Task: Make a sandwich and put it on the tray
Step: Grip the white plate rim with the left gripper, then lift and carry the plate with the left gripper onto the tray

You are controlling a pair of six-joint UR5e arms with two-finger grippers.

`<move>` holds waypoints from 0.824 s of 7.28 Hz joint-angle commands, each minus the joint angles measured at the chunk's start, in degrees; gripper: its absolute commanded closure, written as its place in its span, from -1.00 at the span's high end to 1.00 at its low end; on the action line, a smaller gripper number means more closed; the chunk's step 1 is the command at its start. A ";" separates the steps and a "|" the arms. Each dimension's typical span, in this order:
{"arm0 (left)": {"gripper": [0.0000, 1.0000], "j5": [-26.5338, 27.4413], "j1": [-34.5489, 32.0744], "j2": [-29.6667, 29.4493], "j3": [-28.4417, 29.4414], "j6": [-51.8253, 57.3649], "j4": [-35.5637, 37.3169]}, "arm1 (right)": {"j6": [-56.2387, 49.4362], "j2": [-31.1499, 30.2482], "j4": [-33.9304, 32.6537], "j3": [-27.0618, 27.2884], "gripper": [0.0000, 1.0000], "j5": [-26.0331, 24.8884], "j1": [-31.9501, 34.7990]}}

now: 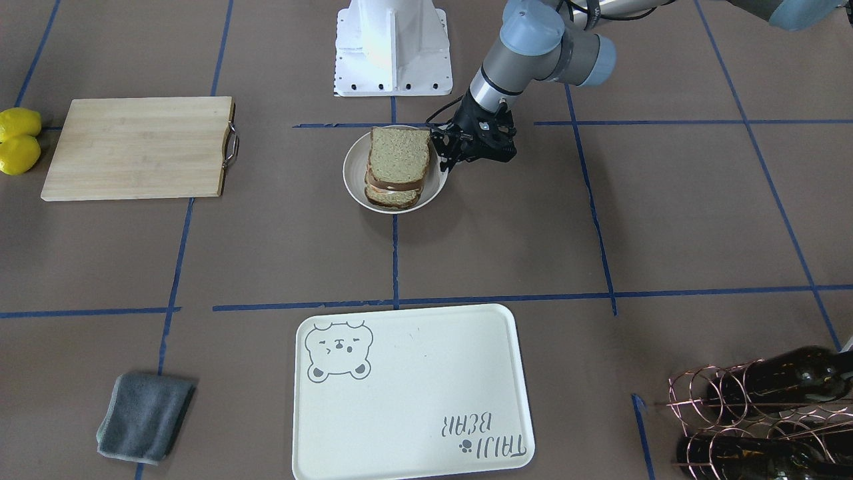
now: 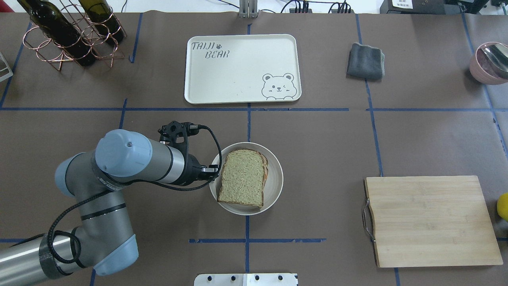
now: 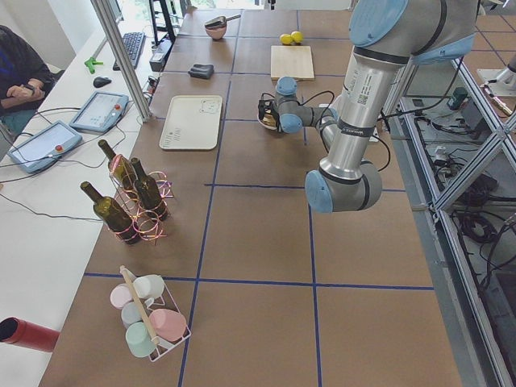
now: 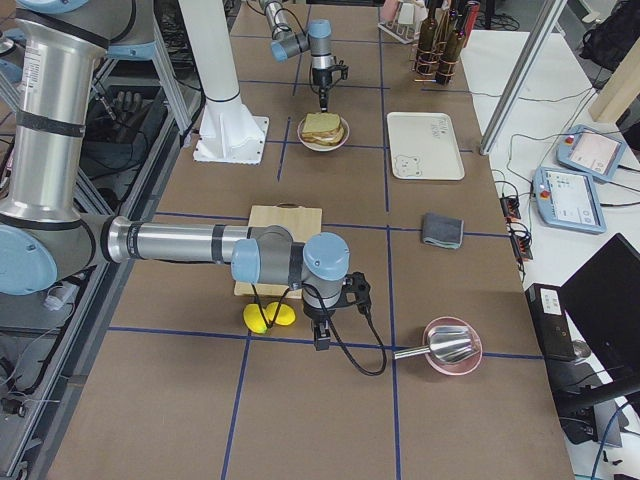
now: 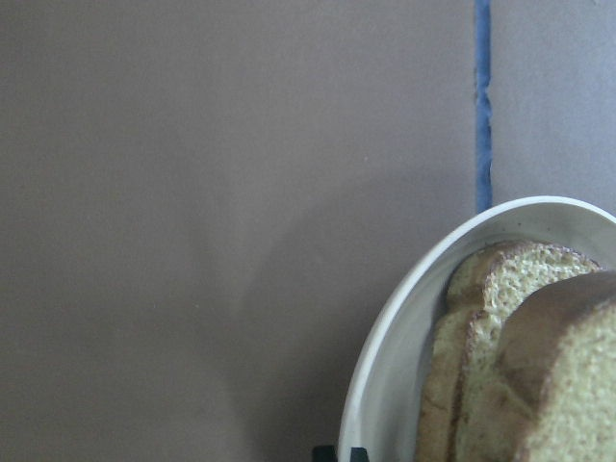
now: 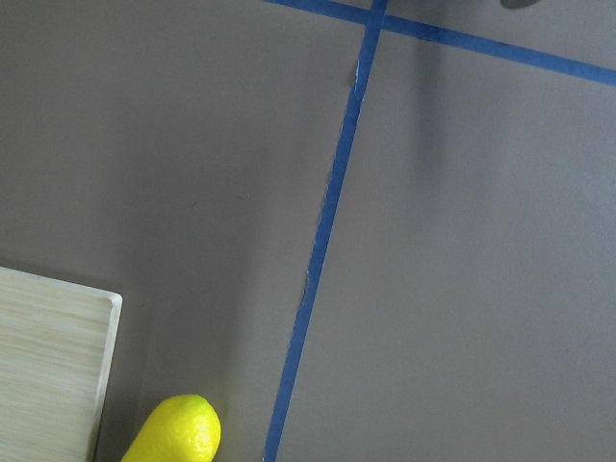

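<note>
A stack of tan speckled bread slices (image 2: 242,182) with dark crusts lies in a small round white plate (image 2: 274,186) at mid-table, also in the front view (image 1: 398,157). No fried egg shows. The cream tray (image 2: 238,75) with the bear face is bare at the far side. My left gripper (image 2: 213,171) is at the plate's left rim, tips close together; the left wrist view shows the rim (image 5: 385,356) right at them. I cannot tell if they pinch it. My right gripper (image 4: 322,340) hangs by the lemons; I cannot tell its state.
A wooden cutting board (image 2: 430,220) lies on the right with two lemons (image 1: 18,140) beyond it. A grey cloth (image 2: 366,60) and a pink bowl (image 2: 490,62) are far right. A copper wine rack with bottles (image 2: 67,35) stands far left.
</note>
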 commanded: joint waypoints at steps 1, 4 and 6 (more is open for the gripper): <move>-1.00 -4.45 -5.19 -0.04 0.59 0.27 -4.40 | 0.05 0.05 0.00 -0.01 1.00 0.05 0.00; -1.00 -7.26 -11.43 -3.63 5.40 1.66 -6.00 | 0.05 0.05 0.00 -0.01 1.00 0.05 0.00; -1.00 -9.29 -13.72 -8.01 11.02 2.73 -6.00 | 0.05 0.05 0.00 -0.01 1.00 0.05 0.00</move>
